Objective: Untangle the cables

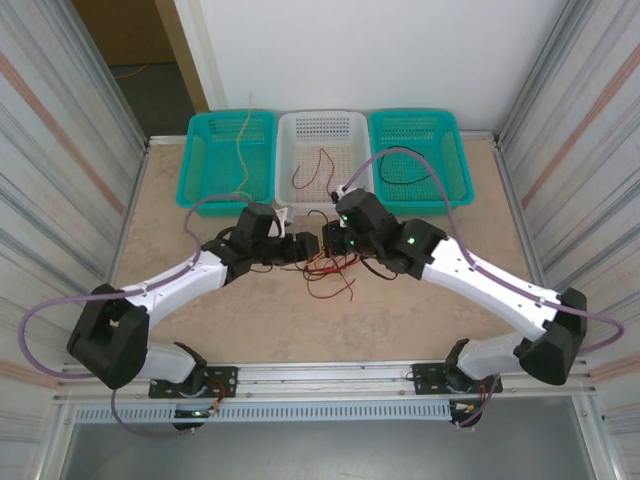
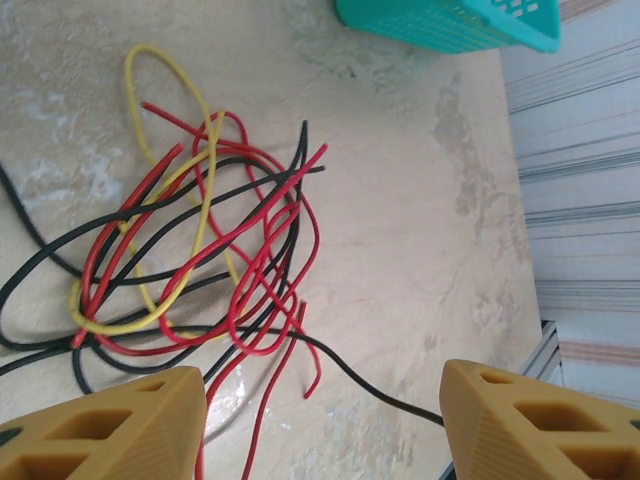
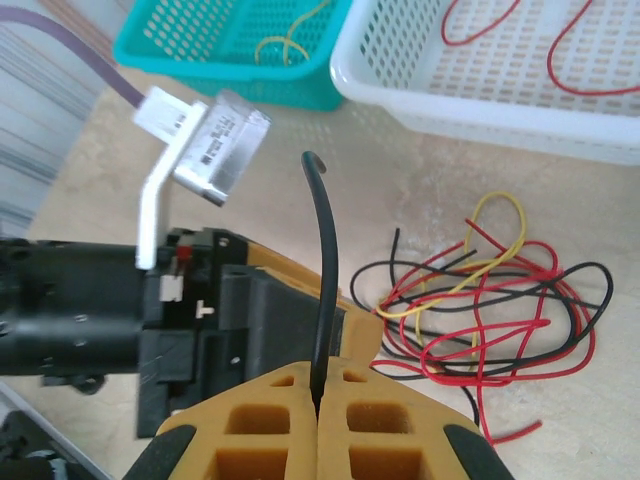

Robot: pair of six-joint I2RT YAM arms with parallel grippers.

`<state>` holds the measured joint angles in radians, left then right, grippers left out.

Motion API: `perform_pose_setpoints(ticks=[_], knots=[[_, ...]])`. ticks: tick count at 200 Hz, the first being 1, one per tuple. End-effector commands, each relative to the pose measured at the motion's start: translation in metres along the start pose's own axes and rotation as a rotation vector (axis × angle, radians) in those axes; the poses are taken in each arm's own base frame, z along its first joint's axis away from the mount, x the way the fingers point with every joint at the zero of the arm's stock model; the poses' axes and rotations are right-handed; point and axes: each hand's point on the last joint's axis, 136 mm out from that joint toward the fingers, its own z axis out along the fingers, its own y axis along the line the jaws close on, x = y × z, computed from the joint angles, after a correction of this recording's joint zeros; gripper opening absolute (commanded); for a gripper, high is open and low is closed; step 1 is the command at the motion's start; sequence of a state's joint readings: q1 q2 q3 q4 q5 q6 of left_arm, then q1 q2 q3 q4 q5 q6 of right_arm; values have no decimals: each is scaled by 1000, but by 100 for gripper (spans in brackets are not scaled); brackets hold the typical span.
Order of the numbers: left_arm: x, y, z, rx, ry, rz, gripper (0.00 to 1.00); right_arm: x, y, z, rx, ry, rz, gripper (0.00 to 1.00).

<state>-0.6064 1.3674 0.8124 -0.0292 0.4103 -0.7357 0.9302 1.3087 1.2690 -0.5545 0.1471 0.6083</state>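
Right gripper [image 3: 320,385] pinches a black cable [image 3: 322,260], left gripper [image 2: 320,392] hangs spread over the tangle [image 2: 200,250] at the middle of the table [image 1: 240,325], so the right should draw its strand out slowly while the left pins the rest.

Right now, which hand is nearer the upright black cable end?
Right. The right hand is shut on the black cable; the left hand hangs open over the tangle beside it.

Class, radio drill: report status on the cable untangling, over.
Left end effector open, empty, facing the red, yellow and black tangle. Right end effector shut on a black cable, its end pointing up. Left arm crowding close alongside.
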Motion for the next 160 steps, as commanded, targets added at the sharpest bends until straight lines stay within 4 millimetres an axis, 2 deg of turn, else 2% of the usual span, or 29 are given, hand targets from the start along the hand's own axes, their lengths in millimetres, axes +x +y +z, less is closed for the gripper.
perform_pose_setpoints(ticks=[1, 47, 67, 98, 122, 143, 160], knots=[[-15, -29, -4, 120, -50, 45, 63, -20, 7, -26, -39, -82, -5, 0], [-15, -52, -15, 249, -93, 90, 63, -62, 30, -68, -190, -217, 41, 0], [-15, -75, -23, 343, -114, 142, 63, -79, 32, -81, -247, -253, 83, 0], [-10, -125, -52, 494, -193, 312, 74, -102, 35, -99, -340, -306, 141, 0], [-9, -148, -67, 575, -229, 392, 85, -118, 38, -110, -391, -335, 166, 0], [-11, -159, -66, 603, -211, 424, 87, -128, 41, -116, -416, -356, 173, 0], [-15, -160, -56, 578, -188, 431, 80, -133, 41, -118, -429, -367, 185, 0]])
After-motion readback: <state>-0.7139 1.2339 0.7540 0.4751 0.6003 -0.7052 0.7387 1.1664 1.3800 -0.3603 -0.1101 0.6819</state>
